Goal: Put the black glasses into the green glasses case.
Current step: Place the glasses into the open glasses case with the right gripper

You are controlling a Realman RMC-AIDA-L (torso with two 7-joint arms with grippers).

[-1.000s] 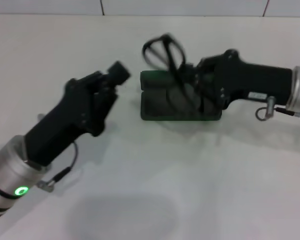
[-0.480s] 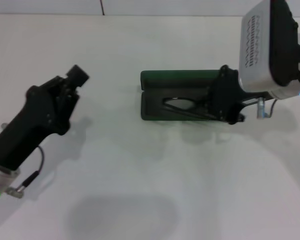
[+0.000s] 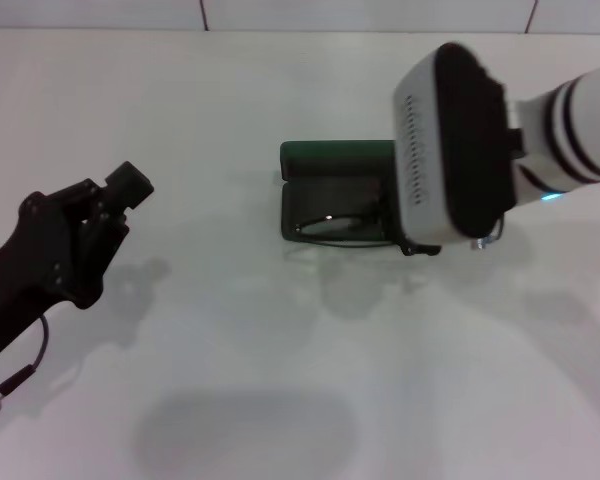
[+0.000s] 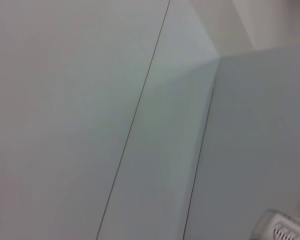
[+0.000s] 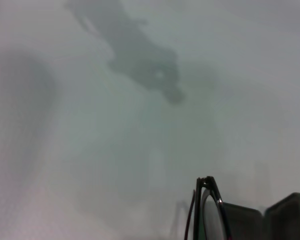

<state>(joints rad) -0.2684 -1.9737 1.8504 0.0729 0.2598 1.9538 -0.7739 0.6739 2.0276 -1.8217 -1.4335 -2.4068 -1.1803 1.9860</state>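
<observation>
Black glasses (image 3: 342, 226) held by the right gripper above the open green glasses case (image 3: 332, 160), mid-table (image 3: 280, 380), right of centre.

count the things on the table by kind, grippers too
glasses: 1, held by the right gripper over the open case
case: 1, green
grippers: 2, the left gripper off to the left of the case, the right gripper mostly covered by its own arm over the case's right end
total: 4

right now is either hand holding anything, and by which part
Yes, the right hand, by one arm of the glasses. The right hand is mostly covered by its own arm above the green glasses case, where it holds the black glasses. The left hand holds nothing.
</observation>
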